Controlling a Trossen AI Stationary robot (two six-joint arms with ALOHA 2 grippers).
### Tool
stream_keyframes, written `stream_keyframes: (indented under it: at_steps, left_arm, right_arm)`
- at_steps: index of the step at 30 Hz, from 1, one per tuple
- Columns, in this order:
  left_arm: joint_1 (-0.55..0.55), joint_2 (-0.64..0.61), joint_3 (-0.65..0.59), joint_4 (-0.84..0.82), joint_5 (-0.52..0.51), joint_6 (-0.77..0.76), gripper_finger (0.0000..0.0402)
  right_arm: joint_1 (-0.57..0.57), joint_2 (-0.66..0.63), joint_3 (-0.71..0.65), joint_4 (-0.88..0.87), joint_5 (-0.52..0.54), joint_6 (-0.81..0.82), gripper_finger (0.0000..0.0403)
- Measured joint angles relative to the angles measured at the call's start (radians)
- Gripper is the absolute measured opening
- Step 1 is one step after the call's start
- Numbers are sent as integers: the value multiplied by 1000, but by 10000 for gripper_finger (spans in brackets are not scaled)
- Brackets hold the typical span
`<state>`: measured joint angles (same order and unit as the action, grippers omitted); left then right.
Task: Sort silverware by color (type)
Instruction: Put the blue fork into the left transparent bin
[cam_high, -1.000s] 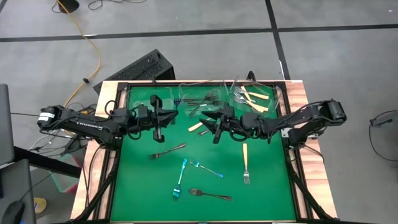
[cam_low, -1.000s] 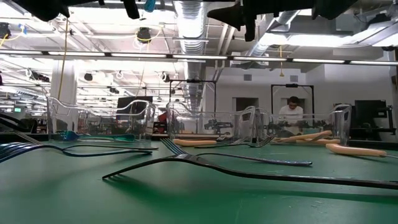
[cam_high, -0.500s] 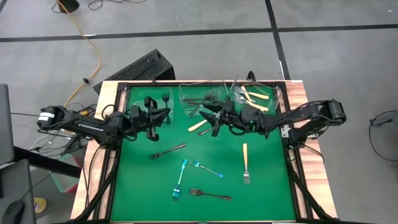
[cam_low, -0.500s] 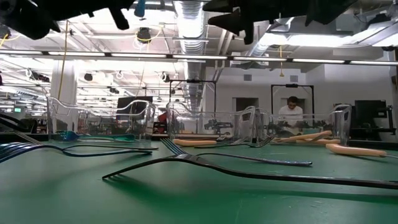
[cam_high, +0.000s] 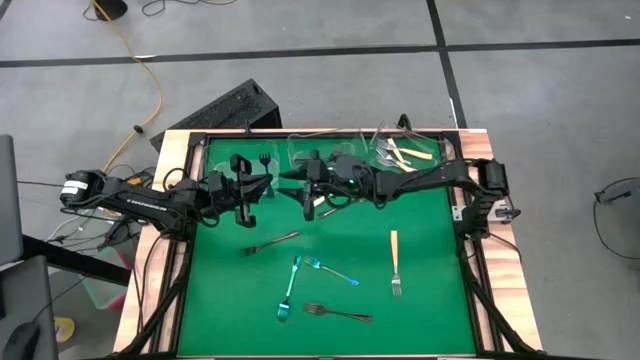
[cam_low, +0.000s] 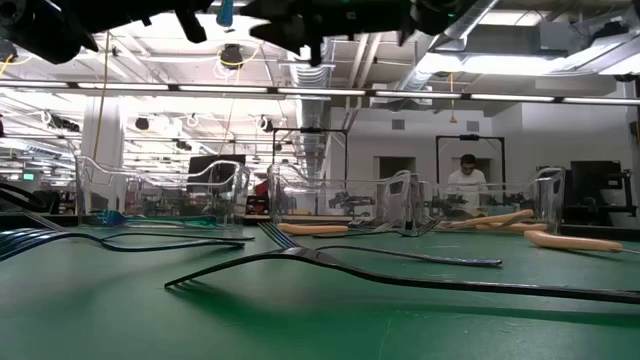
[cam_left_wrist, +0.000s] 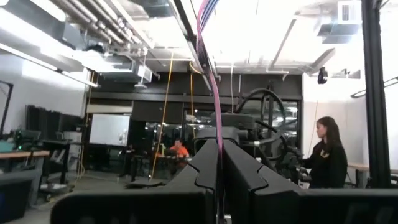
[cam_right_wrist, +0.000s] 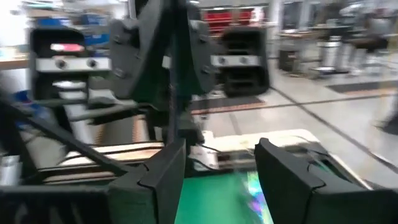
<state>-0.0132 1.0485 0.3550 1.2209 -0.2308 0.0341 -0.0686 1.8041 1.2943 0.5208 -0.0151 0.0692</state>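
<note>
My left gripper (cam_high: 266, 184) hovers over the table's far left and is shut on a thin iridescent fork (cam_left_wrist: 208, 62), seen edge-on. A blue bit of it (cam_low: 225, 12) shows at the top of the low view. My right gripper (cam_high: 298, 182) reaches across toward the left one, open, with nothing between its fingers (cam_right_wrist: 165, 171). In the right wrist view the left gripper (cam_right_wrist: 165, 62) faces it closely. On the green mat lie a dark fork (cam_high: 270, 243), two teal forks (cam_high: 289, 288) (cam_high: 331, 270), another dark fork (cam_high: 337, 313) and a cream-handled fork (cam_high: 395, 262). My left gripper pinches the iridescent fork between its two shut fingers at a spot on its shaft (cam_left_wrist: 218, 144). The fork lies across the fingers, most of its length sticking out to one side. It is lifted clear of the table. Which end is nearer the fingers does not show.
Three clear tubs stand along the far edge: the left one (cam_low: 160, 190) holds a teal fork, the middle one (cam_high: 330, 158) dark forks, the right one (cam_high: 410, 152) cream-handled forks. A cream-handled fork (cam_high: 320, 202) lies under the right arm. People show in the room behind.
My right gripper has swung from the table's middle toward its left edge, rolling as it went, and now stands close in front of the left gripper. My left gripper has drawn back a little toward the left edge and tipped upward, still shut on the fork.
</note>
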Motion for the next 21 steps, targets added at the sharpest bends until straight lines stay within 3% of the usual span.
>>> stream_keyframes:
  at_steps: [6, 14, 17, 21]
  left_arm:
    - [0, 0, 0, 10, -9, 9, 0]
    - [0, 0, 0, 11, -9, -14, 0]
    - [0, 0, 0, 11, -9, -20, 0]
    - [0, 0, 0, 7, -15, -30, 0]
  right_arm:
    - [-7, 55, 146, -115, -142, -11, 226]
    - [-13, 67, 194, -120, -125, -38, 223]
    - [-12, 69, 193, -122, -118, -48, 178]
    - [-13, 69, 193, -114, -120, -55, 55]
